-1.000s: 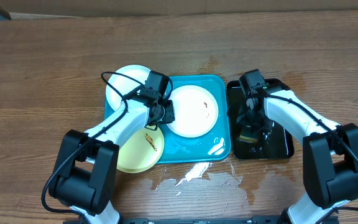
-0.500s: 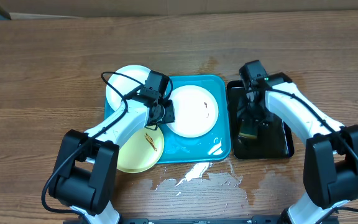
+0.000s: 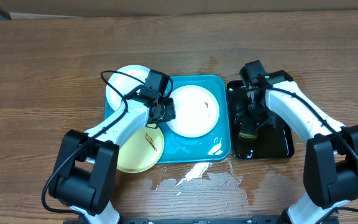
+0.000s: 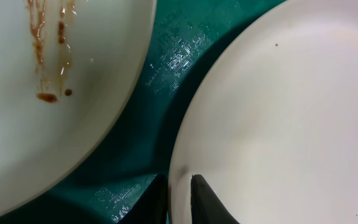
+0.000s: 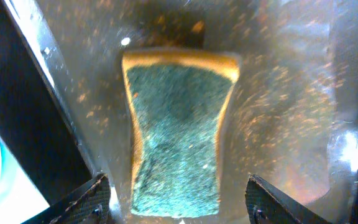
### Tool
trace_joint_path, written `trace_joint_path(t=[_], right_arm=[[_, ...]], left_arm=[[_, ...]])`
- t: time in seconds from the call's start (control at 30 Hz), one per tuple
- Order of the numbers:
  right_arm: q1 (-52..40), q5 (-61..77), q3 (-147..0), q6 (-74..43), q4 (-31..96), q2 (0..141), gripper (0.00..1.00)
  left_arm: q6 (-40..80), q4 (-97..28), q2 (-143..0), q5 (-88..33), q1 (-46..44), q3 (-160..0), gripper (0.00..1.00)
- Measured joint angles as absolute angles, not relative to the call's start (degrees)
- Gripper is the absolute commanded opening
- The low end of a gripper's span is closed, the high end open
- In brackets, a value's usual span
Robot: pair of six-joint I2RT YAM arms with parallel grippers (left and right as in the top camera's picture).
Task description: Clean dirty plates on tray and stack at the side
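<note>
Nearest us, the yellow-green plate (image 3: pixel 135 152) shows smears; left claw (image 4: pixel 178 190) is clamped on the rim of the middle white plate (image 3: pixel 193 111) on the tray (image 3: pixel 185 150); right claw (image 5: pixel 178 196) hangs spread over the sponge (image 5: pixel 178 124). We reckon nothing's scrubbed or stacked yet, far white plate (image 3: pixel 122 90) included.

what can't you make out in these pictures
- Overhead: the sponge, mostly hidden under the right arm.
- Overhead: the back white plate, partly covered by the left arm; any smears unclear.
- Left wrist: the middle white plate and the back white plate, both cut off by frame edges.
</note>
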State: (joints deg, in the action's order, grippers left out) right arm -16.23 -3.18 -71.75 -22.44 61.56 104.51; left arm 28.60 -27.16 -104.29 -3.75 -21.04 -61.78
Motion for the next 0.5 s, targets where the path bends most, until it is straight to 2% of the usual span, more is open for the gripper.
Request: trace_joint_path(t=[0.2,0.3,0.37,0.43,0.5], right_arm=[[-16.23,-0.38,-68.01,-22.46,59.00,104.51,0.70],[-16.23,0.05,-65.14,-22.39,56.29,104.51,0.62],[-16.23,0.19,-63.61,-22.46,54.59,104.51,0.43],[-16.23,0.32,-62.54,-22.52,53.47,104.51,0.16],[-16.23,0.47,-62.39,-22.50,53.34,104.51,0.09]], left_arm=[[28.60,-27.16,-104.31,-3.75,-21.04,-61.78,0.16],[28.60,-27.16,-104.31,-3.75,-21.04,-61.78,0.16],[28.60,-27.14,-104.33,-3.75,-21.04,-61.78,0.15],[28.60,-27.16,-104.38,-3.75,-21.04,-61.78,0.15],[28.60,-27.16,-104.44,-3.75,-21.04,-61.78,0.15]])
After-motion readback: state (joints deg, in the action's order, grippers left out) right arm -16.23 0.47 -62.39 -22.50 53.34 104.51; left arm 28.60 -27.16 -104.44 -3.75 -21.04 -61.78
